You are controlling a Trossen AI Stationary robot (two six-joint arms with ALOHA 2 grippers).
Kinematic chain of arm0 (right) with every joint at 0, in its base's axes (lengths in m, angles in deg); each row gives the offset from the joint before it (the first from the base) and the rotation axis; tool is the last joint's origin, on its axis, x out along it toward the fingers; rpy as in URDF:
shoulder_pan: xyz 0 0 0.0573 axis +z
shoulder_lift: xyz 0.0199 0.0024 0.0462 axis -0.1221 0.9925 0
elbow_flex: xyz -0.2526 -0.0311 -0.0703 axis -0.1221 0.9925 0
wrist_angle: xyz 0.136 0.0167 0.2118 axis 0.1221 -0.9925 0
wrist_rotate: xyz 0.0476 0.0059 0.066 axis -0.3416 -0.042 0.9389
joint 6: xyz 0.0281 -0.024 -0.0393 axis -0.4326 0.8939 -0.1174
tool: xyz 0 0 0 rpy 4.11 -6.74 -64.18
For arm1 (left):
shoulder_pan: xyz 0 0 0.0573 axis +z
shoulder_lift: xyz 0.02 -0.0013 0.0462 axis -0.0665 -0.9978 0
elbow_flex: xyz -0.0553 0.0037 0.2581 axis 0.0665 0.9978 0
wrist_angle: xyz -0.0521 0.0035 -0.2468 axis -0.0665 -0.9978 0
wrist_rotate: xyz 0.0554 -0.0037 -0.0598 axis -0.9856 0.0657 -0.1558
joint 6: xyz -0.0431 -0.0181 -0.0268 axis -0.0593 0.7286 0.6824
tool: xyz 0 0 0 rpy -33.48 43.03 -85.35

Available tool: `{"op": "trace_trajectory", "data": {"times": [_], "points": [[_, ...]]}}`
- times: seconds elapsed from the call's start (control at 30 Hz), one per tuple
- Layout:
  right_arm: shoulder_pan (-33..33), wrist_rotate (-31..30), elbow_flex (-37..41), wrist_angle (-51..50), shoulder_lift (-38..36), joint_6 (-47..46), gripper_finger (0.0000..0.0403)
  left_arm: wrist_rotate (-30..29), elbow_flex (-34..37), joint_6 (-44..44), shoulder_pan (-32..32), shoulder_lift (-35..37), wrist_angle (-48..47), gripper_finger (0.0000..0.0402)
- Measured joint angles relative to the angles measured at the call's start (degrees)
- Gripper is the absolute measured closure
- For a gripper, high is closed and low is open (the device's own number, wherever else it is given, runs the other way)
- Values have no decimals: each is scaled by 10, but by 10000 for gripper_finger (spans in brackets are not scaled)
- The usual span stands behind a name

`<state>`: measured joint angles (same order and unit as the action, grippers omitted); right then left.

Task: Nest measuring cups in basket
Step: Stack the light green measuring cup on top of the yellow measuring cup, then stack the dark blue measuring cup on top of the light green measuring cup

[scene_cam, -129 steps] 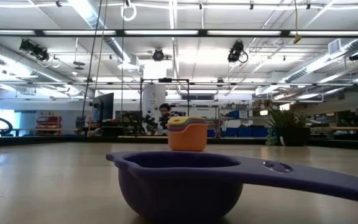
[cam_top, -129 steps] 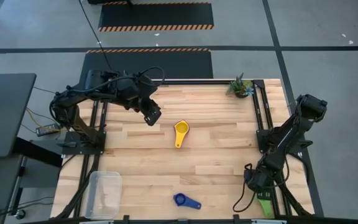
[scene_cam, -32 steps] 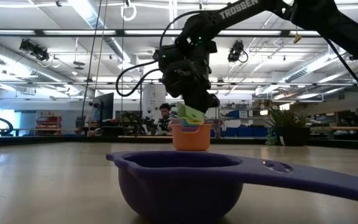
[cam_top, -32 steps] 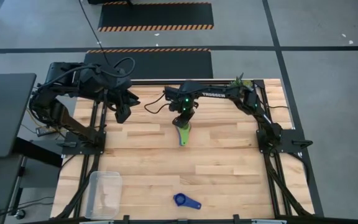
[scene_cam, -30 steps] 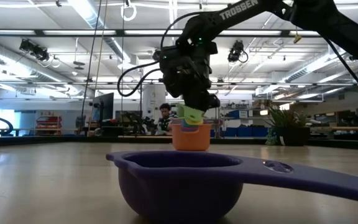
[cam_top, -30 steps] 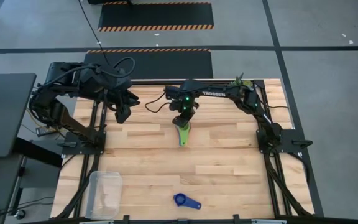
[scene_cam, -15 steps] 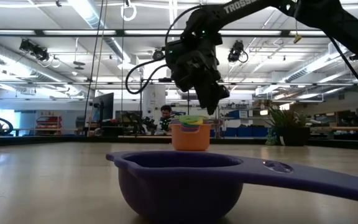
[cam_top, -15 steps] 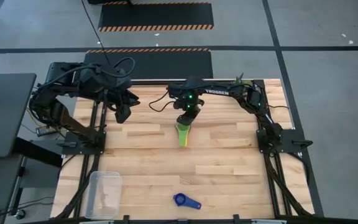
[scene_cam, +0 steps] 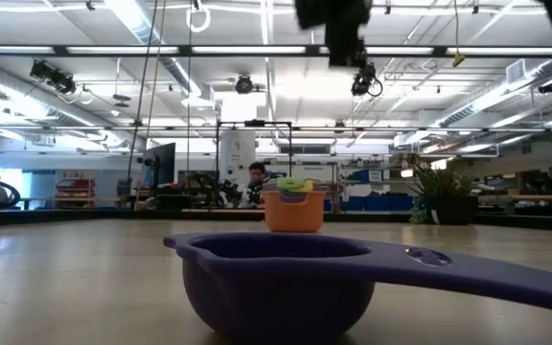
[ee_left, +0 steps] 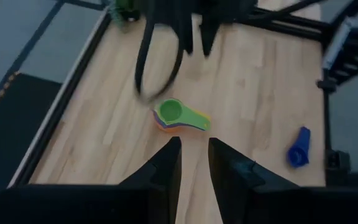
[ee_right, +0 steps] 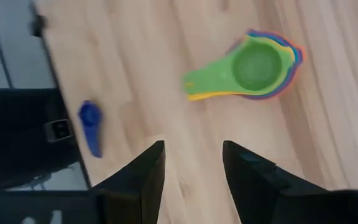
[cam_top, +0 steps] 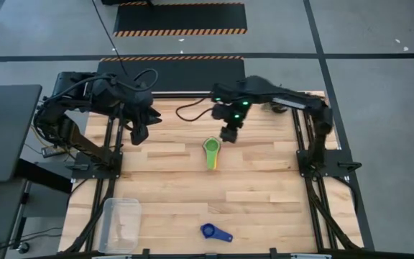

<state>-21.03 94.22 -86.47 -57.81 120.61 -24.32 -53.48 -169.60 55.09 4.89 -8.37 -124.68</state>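
The nested stack of measuring cups (cam_top: 211, 150), green on top, sits at the centre of the desk (cam_top: 264, 194). My right gripper (cam_top: 230, 134) hangs above it at about 1 o'clock, fingers apart and empty. My left gripper (cam_top: 139, 134) waits at 9 o'clock, fingers nearly together, holding nothing. The dark blue cup (cam_top: 214, 232) lies alone at 6 o'clock, the basket (cam_top: 119, 224) at 7 o'clock. I judge these cups light, stiff and slippery; the flat handles are best to pinch.

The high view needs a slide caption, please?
Right claw open beside green-topped cup stack; blue cup and basket sit apart.
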Motion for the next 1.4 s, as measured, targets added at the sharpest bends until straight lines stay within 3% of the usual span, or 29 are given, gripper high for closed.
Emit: {"op": "trace_trajectory", "data": {"times": [0.17, 0.5, 0.63, 0.87, 0.97, 1.13, 1.4], "points": [[45, -32, 0, 12, -98, -8, 234, 25, 0, -21, -7, -4, 0, 315], [121, -111, 0, 22, -235, 23, 234, 26, 0, 158, -76, -88, 0, 315], [132, -124, 0, 22, -276, 50, 234, 26, 0, 292, -133, -138, 0, 315], [136, -122, 0, 39, -331, 81, 234, 25, 0, 632, -221, -232, 11, 315], [136, -122, 0, 44, -346, 86, 234, 25, 0, 702, -255, -271, 40, 315], [136, -122, 0, 47, -358, 95, 234, 15, 0, 712, -292, -338, 78, 315], [136, -110, 0, 47, -359, 96, 234, 23, 0, 604, -316, -444, 89, 315]]}}
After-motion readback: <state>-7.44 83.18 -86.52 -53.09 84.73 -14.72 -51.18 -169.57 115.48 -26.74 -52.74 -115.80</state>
